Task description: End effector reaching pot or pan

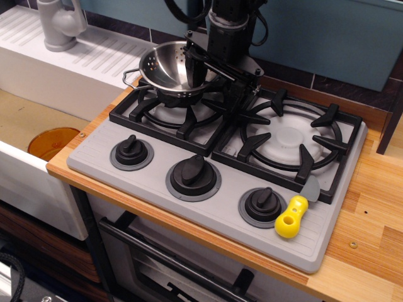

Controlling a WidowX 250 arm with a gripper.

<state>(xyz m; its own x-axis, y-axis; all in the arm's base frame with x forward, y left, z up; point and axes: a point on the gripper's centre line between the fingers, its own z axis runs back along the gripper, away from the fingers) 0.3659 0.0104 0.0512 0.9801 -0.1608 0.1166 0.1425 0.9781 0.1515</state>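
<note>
The shiny perforated steel pot (169, 65) stands on the back left burner grate of the stove (208, 211); one wire loop handle shows at its left. My black gripper (215, 80) comes down from above at the pot's right side. Its jaws stand apart and straddle the right rim: one finger (194, 68) is inside the bowl, the other (237, 92) is outside, over the grate. Whether the fingers touch the rim I cannot tell. The arm hides the pot's right handle.
An orange round dish (52, 142) lies in the sink at the left. A grey faucet (60, 24) stands at the back left. A yellow-handled scraper (291, 216) lies at the stove's front right, beside three black knobs (192, 173). A dark post (391, 119) rises at the right edge.
</note>
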